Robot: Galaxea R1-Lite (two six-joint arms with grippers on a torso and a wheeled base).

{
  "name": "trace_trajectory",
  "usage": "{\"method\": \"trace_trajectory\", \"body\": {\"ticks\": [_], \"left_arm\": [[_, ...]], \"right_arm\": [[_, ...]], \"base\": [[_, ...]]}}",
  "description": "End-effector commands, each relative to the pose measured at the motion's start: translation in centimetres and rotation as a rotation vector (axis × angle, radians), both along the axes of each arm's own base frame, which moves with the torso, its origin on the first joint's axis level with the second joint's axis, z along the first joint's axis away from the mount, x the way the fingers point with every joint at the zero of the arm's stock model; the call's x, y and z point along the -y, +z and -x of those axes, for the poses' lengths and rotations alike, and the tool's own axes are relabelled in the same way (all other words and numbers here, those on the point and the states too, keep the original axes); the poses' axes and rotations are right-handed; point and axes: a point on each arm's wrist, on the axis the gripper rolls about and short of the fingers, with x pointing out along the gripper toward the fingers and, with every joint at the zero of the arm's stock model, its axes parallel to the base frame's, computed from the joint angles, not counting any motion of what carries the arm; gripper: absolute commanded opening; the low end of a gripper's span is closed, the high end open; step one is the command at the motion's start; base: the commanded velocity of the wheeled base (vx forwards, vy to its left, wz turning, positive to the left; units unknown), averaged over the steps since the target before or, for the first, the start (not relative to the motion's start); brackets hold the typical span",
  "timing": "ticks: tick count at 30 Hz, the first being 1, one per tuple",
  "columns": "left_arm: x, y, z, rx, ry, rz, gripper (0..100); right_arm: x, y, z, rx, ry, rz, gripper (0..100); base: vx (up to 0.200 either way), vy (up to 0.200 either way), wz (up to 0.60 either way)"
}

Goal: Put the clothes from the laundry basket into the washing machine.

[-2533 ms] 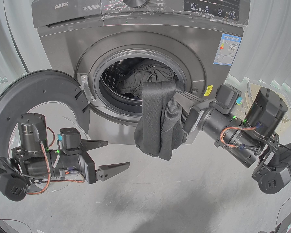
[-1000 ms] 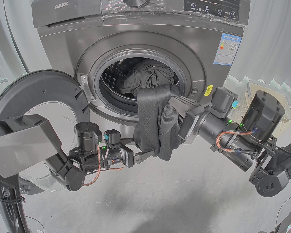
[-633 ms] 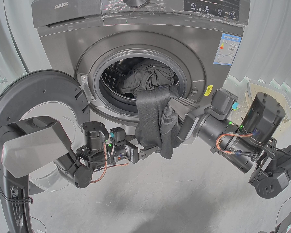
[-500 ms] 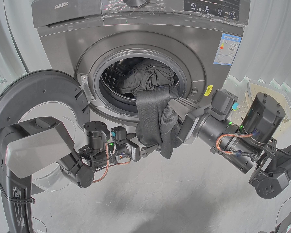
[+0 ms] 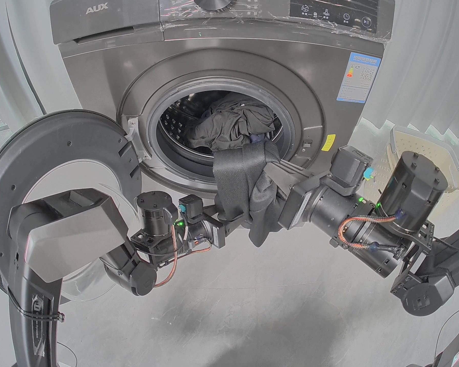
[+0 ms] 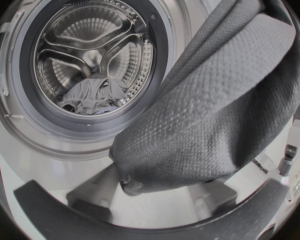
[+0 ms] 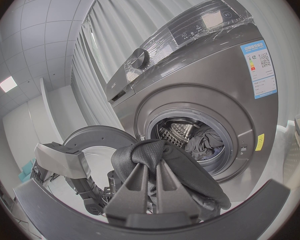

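Dark garment [image 5: 239,179] draped at the washing machine [image 5: 296,72] opening.
The right tool [image 7: 151,165] clamps the garment's folded top; the left tool [image 5: 237,224], fingers spread wide, sits at its hanging end.

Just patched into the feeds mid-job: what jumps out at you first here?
The black garment stands out first: it is draped over the right gripper and hangs down in front of the washing machine's open mouth. The left gripper sits at the garment's lower end. Behind them, dark clothes already lie in the drum.
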Motion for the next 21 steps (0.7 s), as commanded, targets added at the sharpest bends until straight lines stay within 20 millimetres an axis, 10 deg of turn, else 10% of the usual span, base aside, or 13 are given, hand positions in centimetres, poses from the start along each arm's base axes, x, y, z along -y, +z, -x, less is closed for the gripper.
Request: {"method": "trace_trajectory", "body": {"ticks": [1, 21], "left_arm": [[-0.3, 0.1, 0.9, 0.016, 0.005, 0.005, 0], [-6.3, 8.0, 16.2, 0.113, -0.156, 0.039, 0]], "right_arm": [[0.0, -0.3, -0.3, -0.006, -0.009, 0.005, 0], [0.6, -2.1, -2.7, -0.044, -0.071, 0.048, 0]], "base": [[0.000, 0.000, 0.00], [0.000, 0.000, 0.00]]}}
